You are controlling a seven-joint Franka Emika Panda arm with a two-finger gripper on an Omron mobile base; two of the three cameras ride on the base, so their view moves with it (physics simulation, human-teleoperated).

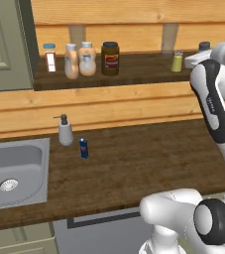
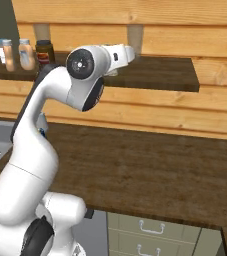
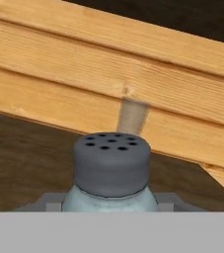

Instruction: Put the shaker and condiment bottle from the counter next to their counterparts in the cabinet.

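Observation:
The pale blue-green shaker [image 3: 111, 165] with its grey holed cap stands upright between my fingertips, and my gripper [image 3: 111, 201] is shut on its body. The hand is held over the dark shelf of the cabinet [image 1: 134, 74], with the gripper [image 1: 200, 53] just right of the yellow-green shaker [image 1: 177, 61]. Two peach-orange condiment bottles [image 1: 71, 61] [image 1: 87, 58] stand side by side at the shelf's left end. In the right base view my arm hides the held shaker.
A dark brown jar [image 1: 110, 58] and a small blue-capped jar [image 1: 49, 57] also stand on the shelf. The grey-green door [image 1: 5, 44] at the left is shut. On the counter are a grey pump dispenser [image 1: 64, 131], a dark-blue can [image 1: 84, 148] and the sink [image 1: 29, 149].

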